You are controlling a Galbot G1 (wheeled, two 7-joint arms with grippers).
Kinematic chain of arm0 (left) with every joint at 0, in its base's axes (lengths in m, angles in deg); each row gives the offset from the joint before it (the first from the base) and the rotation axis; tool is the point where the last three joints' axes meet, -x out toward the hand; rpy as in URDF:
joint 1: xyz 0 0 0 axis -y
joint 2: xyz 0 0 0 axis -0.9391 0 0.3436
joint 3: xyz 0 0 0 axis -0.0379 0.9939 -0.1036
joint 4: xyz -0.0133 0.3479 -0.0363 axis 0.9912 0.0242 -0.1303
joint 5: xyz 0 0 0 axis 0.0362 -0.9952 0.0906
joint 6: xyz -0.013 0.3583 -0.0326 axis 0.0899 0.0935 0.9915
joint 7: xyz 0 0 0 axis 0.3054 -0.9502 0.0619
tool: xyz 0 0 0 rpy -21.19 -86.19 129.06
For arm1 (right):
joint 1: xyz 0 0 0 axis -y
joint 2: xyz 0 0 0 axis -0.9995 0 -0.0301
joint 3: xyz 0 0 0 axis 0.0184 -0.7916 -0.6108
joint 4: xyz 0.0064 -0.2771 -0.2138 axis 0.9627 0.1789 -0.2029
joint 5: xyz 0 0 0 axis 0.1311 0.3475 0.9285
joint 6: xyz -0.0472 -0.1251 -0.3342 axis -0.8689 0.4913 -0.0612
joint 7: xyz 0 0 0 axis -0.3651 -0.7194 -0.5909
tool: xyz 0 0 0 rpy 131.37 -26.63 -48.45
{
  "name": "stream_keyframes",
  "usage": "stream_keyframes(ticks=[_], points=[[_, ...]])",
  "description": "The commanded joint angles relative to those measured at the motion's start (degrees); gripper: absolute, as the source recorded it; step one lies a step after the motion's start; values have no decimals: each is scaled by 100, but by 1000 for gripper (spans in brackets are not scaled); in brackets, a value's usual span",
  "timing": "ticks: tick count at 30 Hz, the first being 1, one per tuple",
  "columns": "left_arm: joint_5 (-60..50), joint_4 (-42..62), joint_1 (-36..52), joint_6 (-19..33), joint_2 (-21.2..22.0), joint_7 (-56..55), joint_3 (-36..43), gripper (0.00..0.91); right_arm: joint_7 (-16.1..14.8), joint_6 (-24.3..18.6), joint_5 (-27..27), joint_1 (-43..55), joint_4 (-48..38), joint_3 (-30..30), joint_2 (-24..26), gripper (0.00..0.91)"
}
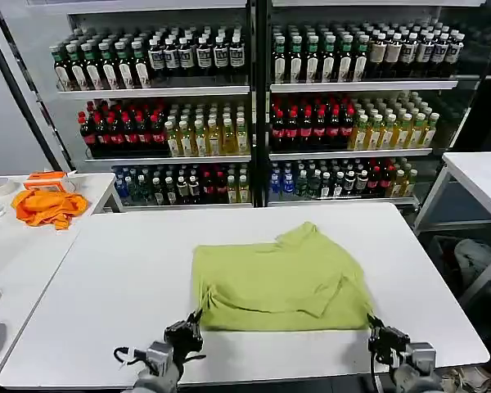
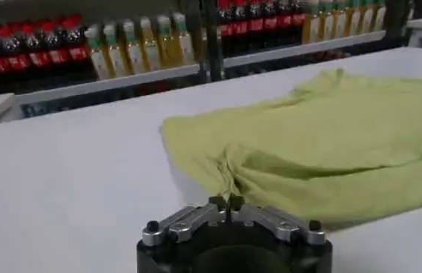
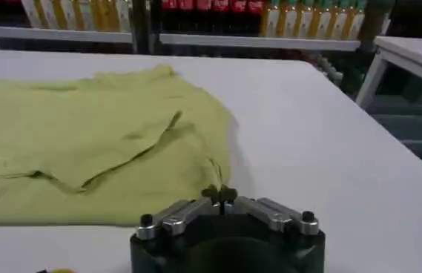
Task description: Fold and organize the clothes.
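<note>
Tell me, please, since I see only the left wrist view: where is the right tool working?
Observer: The right tool grips the near right corner of the yellow-green T-shirt, shut on the fabric.
Operator: Is my left tool level with it?
Observer: Roughly; the left tool pinches the near left corner, so both hold the near edge.
Operator: Anything else lying about?
Observer: An orange cloth heap lies on the side table to the left, apart from the shirt.
</note>
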Motion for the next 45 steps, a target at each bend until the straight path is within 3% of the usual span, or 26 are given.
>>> stream_keyframes(ticks=[1,2,6,11,16,20,24,30,36,45], points=[[-197,-813,-1038,-132,-128,74,-236,272,-13,112,147,-842,532,223,37,907],[-193,-847,-1049,-180,-185,121,-285,907,-18,99,147,-820,561,238,57,907],[-145,-911,-886,-222,-378,210,-527,907,-39,58,96,-596,690,325,131,907],[489,-756,-260,-192,-602,223,-832,907,-25,-81,-440,247,589,392,390,907],[994,-9,850,-149,-723,95,-667,907,119,3,-768,1657,-169,-105,768,907],[1237,768,1822,-167,-652,-18,-250,907,276,83,-984,2931,-988,-945,872,907],[1305,1483,2691,-189,-523,-106,245,907,408,217,-1171,4276,-1926,-1754,620,907],[1295,2466,3512,-232,-343,-145,652,907,478,324,-1364,5488,-3066,-2414,250,907],[1485,3054,3866,-298,-204,-177,813,907,486,324,-1414,6052,-4105,-2769,-82,907],[1685,3369,4021,-367,-72,-202,901,907,376,325,-1291,6241,-4877,-2945,-436,907]])
